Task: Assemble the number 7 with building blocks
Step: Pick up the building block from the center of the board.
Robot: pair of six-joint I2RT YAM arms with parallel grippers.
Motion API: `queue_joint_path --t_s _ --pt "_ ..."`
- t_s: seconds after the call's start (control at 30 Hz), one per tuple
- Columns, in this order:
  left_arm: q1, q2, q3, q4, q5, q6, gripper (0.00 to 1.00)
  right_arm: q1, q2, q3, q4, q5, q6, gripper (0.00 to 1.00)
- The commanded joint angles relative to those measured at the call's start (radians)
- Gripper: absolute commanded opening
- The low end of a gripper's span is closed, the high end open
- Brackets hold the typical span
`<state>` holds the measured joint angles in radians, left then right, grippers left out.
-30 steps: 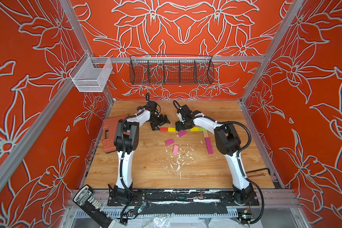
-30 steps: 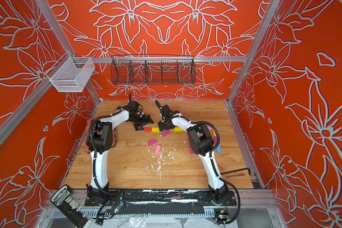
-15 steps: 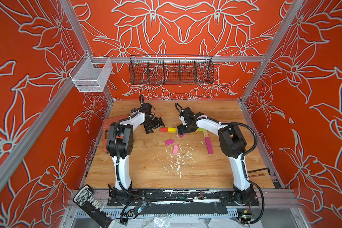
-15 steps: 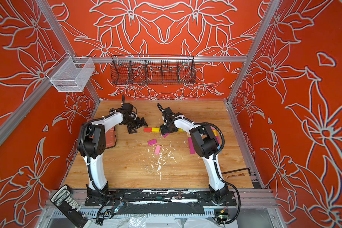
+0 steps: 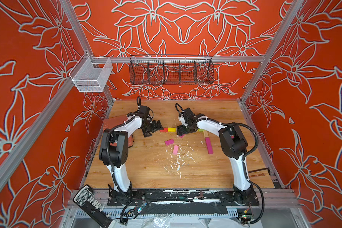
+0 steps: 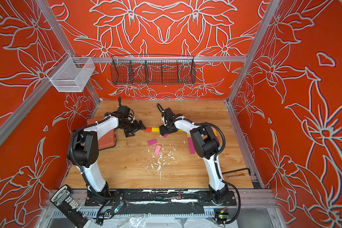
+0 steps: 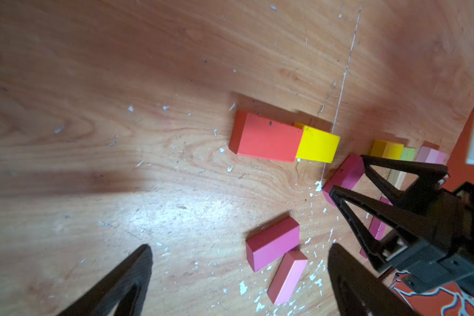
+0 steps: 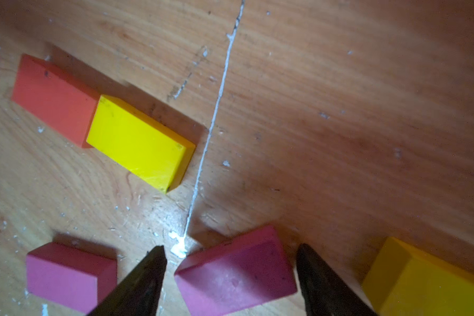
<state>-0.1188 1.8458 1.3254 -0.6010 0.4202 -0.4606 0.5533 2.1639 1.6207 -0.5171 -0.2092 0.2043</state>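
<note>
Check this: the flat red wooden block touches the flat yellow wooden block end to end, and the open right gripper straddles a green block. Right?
Only the colour is wrong: in the right wrist view the right gripper straddles a flat magenta wooden block, not green. The rest holds.

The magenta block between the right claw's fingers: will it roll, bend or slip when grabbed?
Probably stiff: the magenta block has crisp edges and flat faces. Unlikely to roll, being a flat-sided bar. Its smooth painted sides might slip from the right gripper.
</note>
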Motion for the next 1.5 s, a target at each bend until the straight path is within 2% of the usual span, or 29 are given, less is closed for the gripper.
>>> queue_joint_path --t_s 0.0,0.3,0.57,0.73,1.1,1.23,1.47 --pt "-0.004 -0.052 -0.02 0.003 -0.001 0.002 0.97 0.038 -0.005 -0.052 -0.017 -0.056 -0.017 0.77" --pt "-0.058 -0.079 -0.046 -0.021 0.001 0.044 0.97 0.072 -0.029 -0.098 -0.011 -0.009 -0.037 0.73" --pt "-0.067 -0.126 -0.106 -0.012 -0.01 0.039 0.98 0.094 0.004 -0.073 -0.046 0.103 -0.045 0.66" --pt "-0.066 -0.155 -0.123 -0.02 -0.02 0.039 0.97 0.102 -0.006 -0.065 -0.042 0.121 -0.053 0.6" --pt "-0.065 -0.258 -0.179 -0.027 -0.08 0.015 0.97 0.137 -0.116 -0.143 0.053 0.019 -0.166 0.58" --pt "-0.063 -0.303 -0.219 -0.031 -0.126 0.0 0.97 0.143 -0.12 -0.124 0.049 -0.03 -0.192 0.57" --pt "-0.018 -0.446 -0.331 -0.026 -0.18 -0.041 0.98 0.151 -0.081 -0.047 0.041 -0.075 -0.162 0.57"
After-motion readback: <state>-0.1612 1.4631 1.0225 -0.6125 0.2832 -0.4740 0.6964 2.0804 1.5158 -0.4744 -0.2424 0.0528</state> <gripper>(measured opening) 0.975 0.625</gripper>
